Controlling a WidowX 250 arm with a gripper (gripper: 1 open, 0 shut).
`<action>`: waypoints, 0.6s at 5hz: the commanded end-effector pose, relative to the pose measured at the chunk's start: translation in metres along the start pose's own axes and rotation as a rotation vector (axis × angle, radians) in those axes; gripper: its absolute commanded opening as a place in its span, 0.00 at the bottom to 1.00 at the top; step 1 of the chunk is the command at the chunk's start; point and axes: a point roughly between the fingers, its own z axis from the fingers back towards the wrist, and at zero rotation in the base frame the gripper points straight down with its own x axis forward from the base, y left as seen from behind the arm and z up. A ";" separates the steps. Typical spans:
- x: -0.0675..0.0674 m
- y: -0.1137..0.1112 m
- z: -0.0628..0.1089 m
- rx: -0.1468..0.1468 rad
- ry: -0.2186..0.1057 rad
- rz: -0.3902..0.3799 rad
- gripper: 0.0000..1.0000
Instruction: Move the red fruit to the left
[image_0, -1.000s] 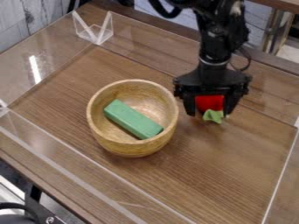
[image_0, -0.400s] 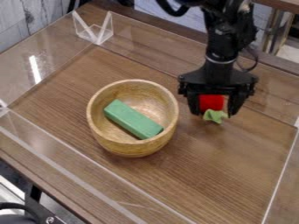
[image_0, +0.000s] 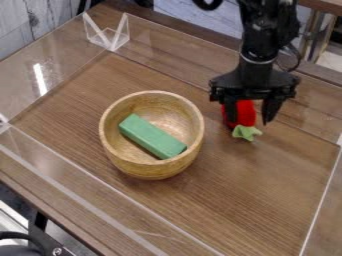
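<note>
The hand (image_0: 254, 97) is over the right part of the surface (image_0: 100, 205), its fingers parted, though how wide is hard to tell. The strawberry (image_0: 242, 112) is at the hand's left fingertip in the picture, its red body partly covered and its green cap pointing toward the near edge; whether it is gripped, I cannot tell. The strawberry lies to the right of the bowl (image_0: 112, 147), apart from it. Inside the bowl is a green block (image_0: 152, 137), set at a slant. A clear object (image_0: 104, 35) stands near the surface's far edge.
</note>
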 end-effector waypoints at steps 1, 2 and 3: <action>0.014 -0.002 0.035 -0.058 -0.065 0.048 0.00; 0.017 0.005 0.060 -0.087 -0.078 0.097 0.00; 0.037 0.008 0.093 -0.118 -0.094 0.136 0.00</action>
